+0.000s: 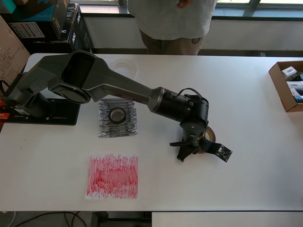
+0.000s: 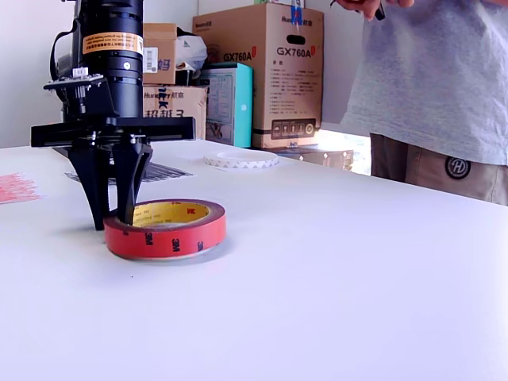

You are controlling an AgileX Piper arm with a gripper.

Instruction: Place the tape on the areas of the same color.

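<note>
The dark red tape roll (image 2: 171, 232) with a yellowish core lies flat on the white table, right of the patches in the overhead view (image 1: 210, 134). My gripper (image 2: 113, 221) points straight down over it (image 1: 191, 147), one finger outside the roll's wall and one inside the core, shut on the wall. The small black roll (image 1: 117, 115) lies on the black scribbled patch (image 1: 130, 126). The red scribbled patch (image 1: 112, 176) is bare. The clear-whitish roll (image 1: 124, 67) lies near the table's far edge; I cannot make out a white patch under it.
A person (image 1: 173, 19) stands at the table's far edge. An open cardboard box (image 1: 280, 90) with small packs sits at the overhead view's right edge. The arm's black base (image 1: 47, 112) is at the left. Cartons (image 2: 270, 75) stand behind the table.
</note>
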